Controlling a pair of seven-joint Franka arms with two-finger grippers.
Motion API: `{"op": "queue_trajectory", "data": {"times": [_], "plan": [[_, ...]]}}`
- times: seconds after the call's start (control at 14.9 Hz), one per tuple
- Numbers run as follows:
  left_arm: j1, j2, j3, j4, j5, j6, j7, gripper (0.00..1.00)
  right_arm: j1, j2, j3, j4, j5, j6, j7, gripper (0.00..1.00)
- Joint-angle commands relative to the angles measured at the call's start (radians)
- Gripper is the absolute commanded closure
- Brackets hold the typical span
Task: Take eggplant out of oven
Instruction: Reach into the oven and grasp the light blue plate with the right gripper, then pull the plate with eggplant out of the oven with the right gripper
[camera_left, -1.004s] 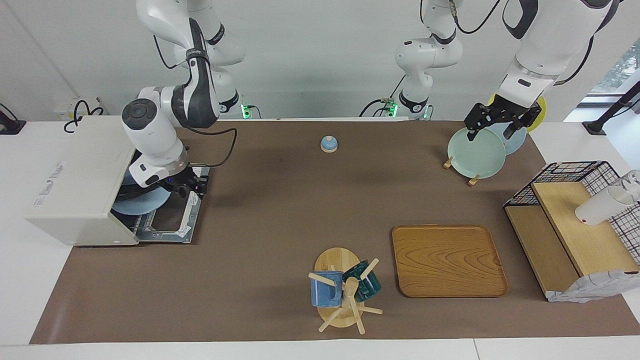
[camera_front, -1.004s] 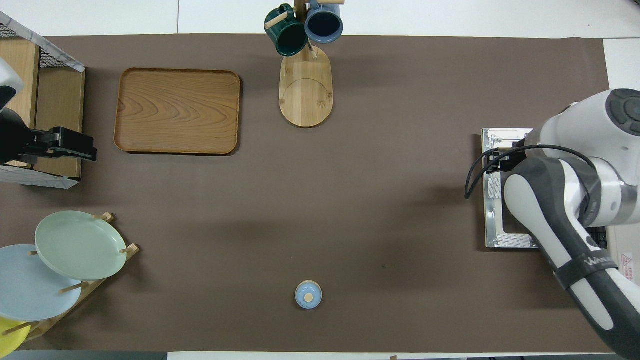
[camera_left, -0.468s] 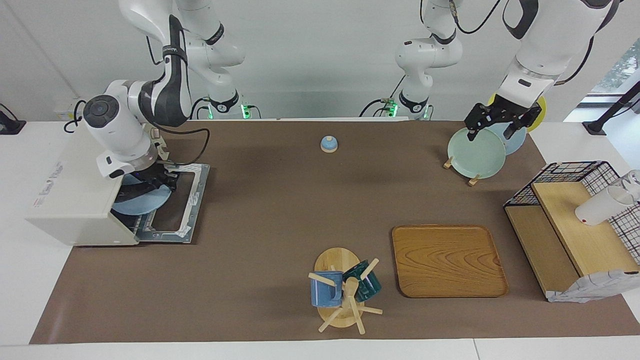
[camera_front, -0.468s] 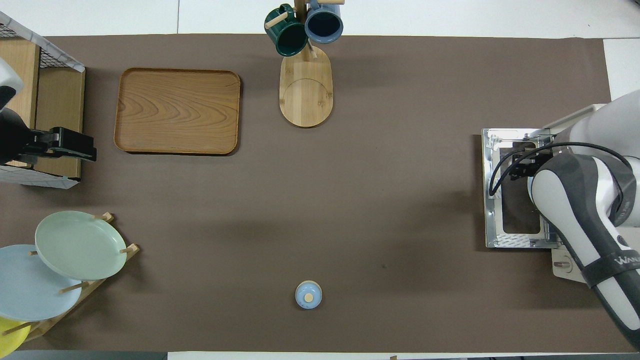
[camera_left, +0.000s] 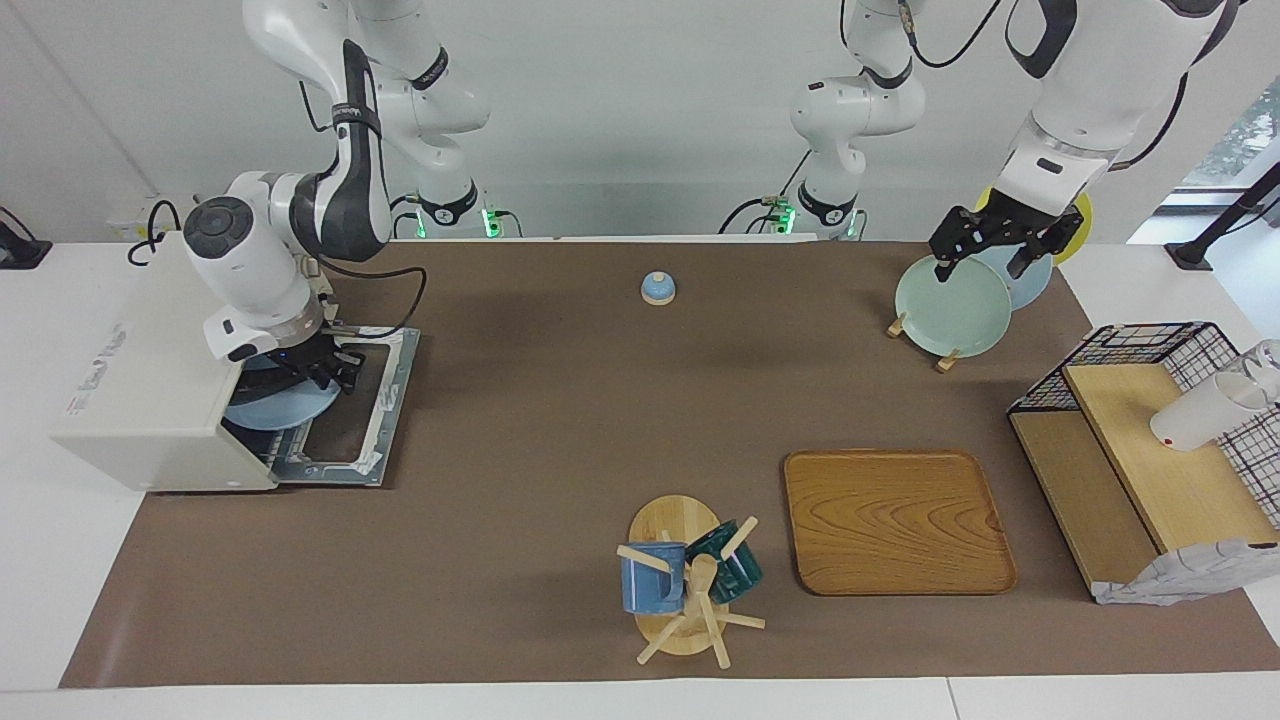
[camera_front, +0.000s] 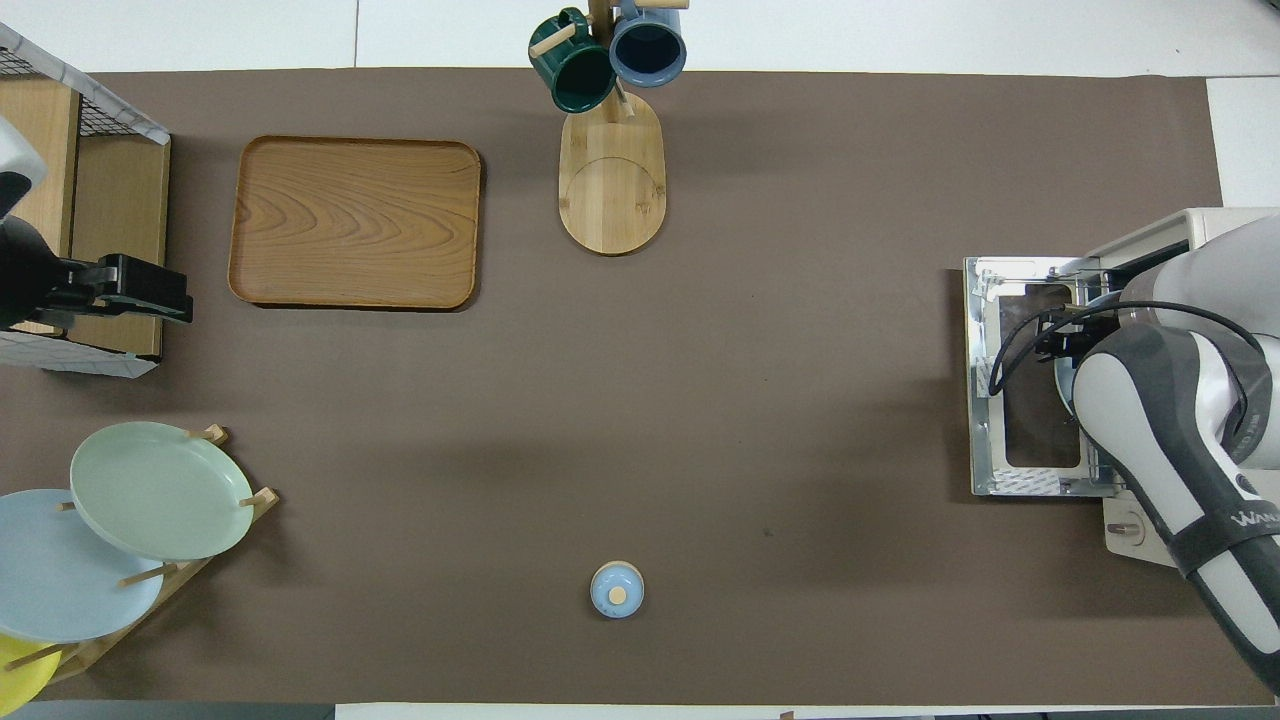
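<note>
The cream-white oven (camera_left: 150, 380) stands at the right arm's end of the table, its door (camera_left: 385, 400) dropped flat. A light blue plate (camera_left: 265, 412) lies in its mouth. My right gripper (camera_left: 330, 375) reaches down at the oven's mouth, over the plate's edge; it also shows in the overhead view (camera_front: 1055, 338) over the door (camera_front: 985, 400). The eggplant is hidden under the right wrist and gripper. My left gripper (camera_left: 978, 265) hangs open and empty near the plate rack, and the left arm waits there.
A rack with green, blue and yellow plates (camera_left: 950, 305) stands at the left arm's end. A wire shelf with a white cup (camera_left: 1140, 450), a wooden tray (camera_left: 895, 520), a mug tree (camera_left: 685, 580) and a small blue knobbed lid (camera_left: 657, 288) also stand on the brown mat.
My right arm has swung from over the open door in toward the oven's mouth, then settled lower over the blue plate. The left arm has not moved.
</note>
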Motion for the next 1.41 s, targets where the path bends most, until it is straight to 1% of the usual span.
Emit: {"op": "queue_trajectory", "data": {"times": [0.0, 0.07, 0.27, 0.33, 0.4, 0.54, 0.67, 0.8, 0.94, 1.0, 1.14, 1.2, 1.34], "plan": [[0.011, -0.01, -0.003, -0.011, -0.014, 0.001, 0.008, 0.0, -0.009, -0.038, 0.009, -0.067, -0.018, 0.065, 0.009, 0.64], [0.011, -0.01, -0.003, -0.011, -0.014, 0.001, 0.008, 0.0, -0.015, -0.039, 0.007, -0.075, -0.018, 0.07, -0.002, 0.64], [0.011, -0.01, -0.003, -0.011, -0.014, 0.001, 0.008, 0.0, -0.018, -0.044, 0.007, -0.087, -0.018, 0.074, -0.026, 0.74], [0.011, -0.01, -0.003, -0.011, -0.014, 0.001, 0.008, 0.0, -0.021, -0.047, 0.007, -0.09, -0.018, 0.074, -0.049, 0.85], [0.011, -0.01, -0.003, -0.011, -0.014, 0.002, 0.008, 0.0, -0.033, -0.05, 0.009, -0.095, -0.018, 0.073, -0.09, 1.0], [0.011, -0.01, -0.003, -0.011, -0.014, 0.002, 0.008, 0.0, -0.035, -0.05, 0.009, -0.092, -0.018, 0.058, -0.155, 1.0], [0.011, -0.01, -0.003, -0.011, -0.014, 0.002, 0.008, 0.0, -0.026, -0.049, 0.009, -0.08, -0.019, 0.03, -0.157, 1.0], [0.011, -0.01, -0.003, -0.011, -0.014, 0.002, 0.008, 0.0, 0.011, -0.038, 0.016, -0.017, -0.044, -0.059, -0.157, 1.0], [0.011, -0.01, -0.003, -0.011, -0.014, 0.002, 0.008, 0.0, 0.124, -0.014, 0.018, 0.08, -0.134, -0.164, -0.154, 1.0], [0.011, -0.01, -0.003, -0.011, -0.014, 0.002, 0.006, 0.0, 0.184, -0.009, 0.018, 0.116, -0.159, -0.214, -0.148, 1.0], [0.011, -0.01, -0.003, -0.011, -0.014, 0.002, 0.006, 0.0, 0.255, 0.013, 0.019, 0.198, -0.16, -0.298, -0.091, 1.0], [0.011, -0.01, -0.003, -0.011, -0.014, 0.002, 0.006, 0.0, 0.307, 0.023, 0.023, 0.228, -0.159, -0.33, -0.036, 1.0], [0.011, -0.01, -0.003, -0.011, -0.014, 0.002, 0.008, 0.0, 0.39, 0.031, 0.024, 0.256, -0.153, -0.346, 0.083, 1.0]]}}
